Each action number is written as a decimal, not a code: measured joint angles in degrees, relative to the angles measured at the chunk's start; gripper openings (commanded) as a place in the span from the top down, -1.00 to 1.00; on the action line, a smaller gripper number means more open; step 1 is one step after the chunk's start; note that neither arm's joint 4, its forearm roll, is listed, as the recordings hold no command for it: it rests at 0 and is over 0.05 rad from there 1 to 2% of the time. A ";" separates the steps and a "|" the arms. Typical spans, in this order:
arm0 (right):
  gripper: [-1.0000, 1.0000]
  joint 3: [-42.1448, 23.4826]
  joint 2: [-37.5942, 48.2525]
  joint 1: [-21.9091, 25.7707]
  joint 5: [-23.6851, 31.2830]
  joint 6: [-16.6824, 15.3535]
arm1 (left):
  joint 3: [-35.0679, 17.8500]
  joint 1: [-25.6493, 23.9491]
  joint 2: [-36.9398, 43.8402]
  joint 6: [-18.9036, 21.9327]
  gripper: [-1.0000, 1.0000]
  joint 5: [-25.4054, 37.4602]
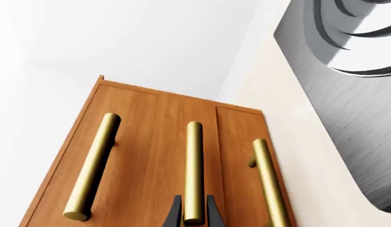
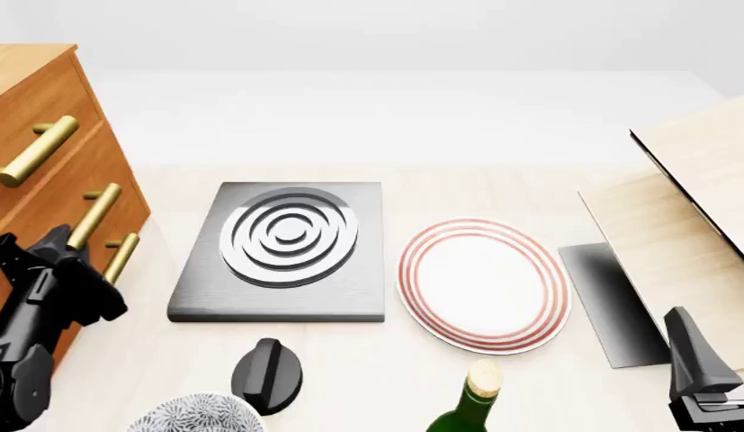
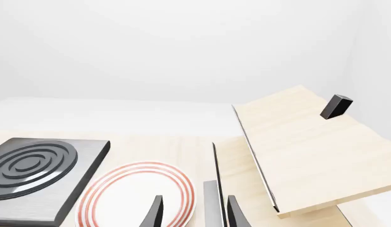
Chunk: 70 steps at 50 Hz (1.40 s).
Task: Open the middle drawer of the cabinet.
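A: Where is the middle drawer [image 2: 62, 211] located?

B: Second front of the cabinet [image 2: 23, 99], far left. Its rigid, smooth brass bar [image 1: 194, 170] is straddled by the left gripper [image 1: 194, 215]; closure cannot be confirmed. Sliding resistance is expected. The right gripper [image 3: 194, 213] is parted, empty.

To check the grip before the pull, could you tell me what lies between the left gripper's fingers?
The left wrist view shows the middle drawer's brass handle running between the fingers of the left gripper; contact is unclear.
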 measured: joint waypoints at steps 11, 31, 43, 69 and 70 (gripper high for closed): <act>-1.00 0.00 0.00 0.00 0.00 0.00 | 0.28 -1.31 -0.25 0.84 1.00 0.00; -1.00 0.00 0.00 0.00 0.00 0.00 | 1.02 -5.11 -1.13 1.73 1.00 0.00; -1.00 0.00 0.00 0.00 0.00 0.00 | 1.27 -6.88 -1.37 2.57 1.00 0.00; -1.00 0.00 0.00 0.00 0.00 0.00 | 1.41 -8.43 -1.34 3.90 1.00 0.00; -1.00 0.00 0.00 0.00 0.00 0.00 | 1.41 -8.48 -1.35 3.92 1.00 0.00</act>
